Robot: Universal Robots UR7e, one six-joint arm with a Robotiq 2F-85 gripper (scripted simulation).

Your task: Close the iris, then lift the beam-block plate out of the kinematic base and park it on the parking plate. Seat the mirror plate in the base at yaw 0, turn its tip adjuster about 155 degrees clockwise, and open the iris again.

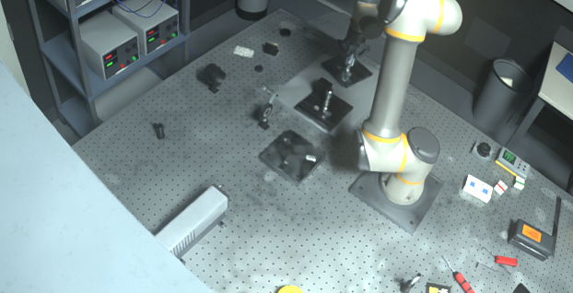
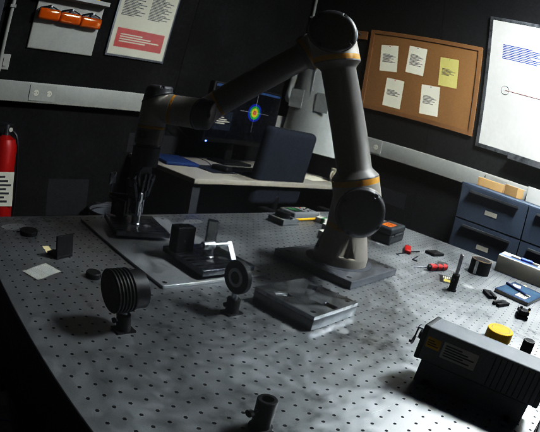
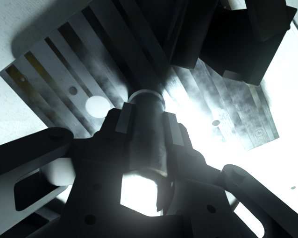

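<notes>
Two dark plates lie on the long parking plate [image 2: 135,253] at the far side of the table: the near one [image 1: 324,107] carries a block and an upright post, the far one [image 1: 346,69] [image 2: 130,226] sits under my gripper. The kinematic base [image 1: 292,156] [image 2: 304,303] lies empty nearer the arm's foot, with the iris [image 1: 265,111] [image 2: 237,277] on its post beside it. The wrist camera shows a grooved plate with a knurled metal post [image 3: 146,133] standing on it. My gripper [image 1: 348,65] [image 2: 137,211] [image 3: 147,120] is closed around that post.
A dark block [image 3: 243,38] rises from the same plate just beyond my fingers. A finned black mount [image 2: 123,290] and small black parts stand on the left of the table. A grey box [image 2: 482,365] and hand tools lie on the right.
</notes>
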